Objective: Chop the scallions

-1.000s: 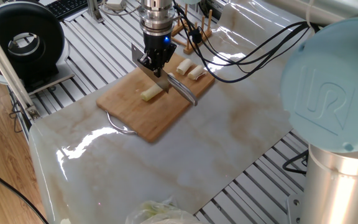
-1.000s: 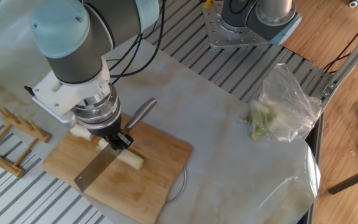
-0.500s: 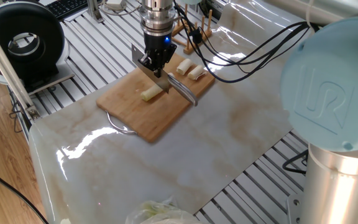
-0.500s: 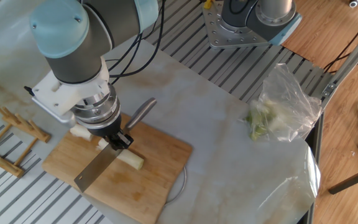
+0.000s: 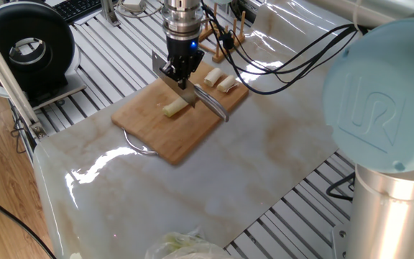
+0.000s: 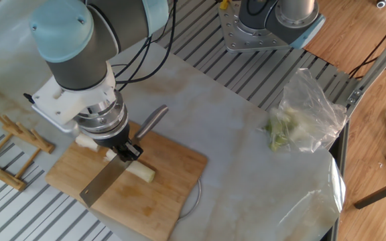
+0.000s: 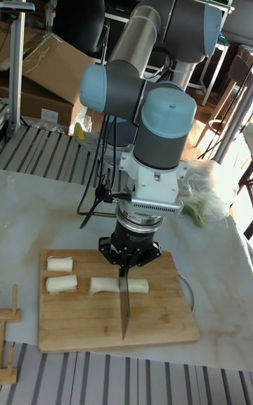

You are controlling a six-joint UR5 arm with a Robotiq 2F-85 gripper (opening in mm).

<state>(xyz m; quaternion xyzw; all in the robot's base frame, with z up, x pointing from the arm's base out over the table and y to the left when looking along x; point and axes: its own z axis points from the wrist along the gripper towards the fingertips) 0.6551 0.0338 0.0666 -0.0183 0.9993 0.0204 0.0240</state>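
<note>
Hand: the hand (image 7: 127, 261) points straight down over the cutting board (image 7: 84, 324), its fingers clamped on the knife (image 7: 125, 306).
Knife: held at the join of blade and handle; in the tall fixed view the blade runs toward 6 o'clock, edge down, its back end standing on the long scallion piece. In the other fixed view the metal handle (image 6: 151, 121) sticks out toward 1 o'clock, past the board's edge.
Scallions: all on the board. The long piece (image 7: 118, 285) lies flat across the blade's line, showing on both sides of it. Two short chunks (image 7: 60, 264) lie at 9 to 10 o'clock from the hand in the tall fixed view, one behind the other, apart from the long piece.
Board: wooden, flat on the marbled surface (image 5: 207, 187), with a wire loop (image 5: 134, 143) at one end.
Bagged greens: a clear plastic bag of leafy greens (image 6: 299, 117) rests on the surface, well apart from the board.
Wooden rack: stands just off the board's far side (image 6: 9, 147).
</note>
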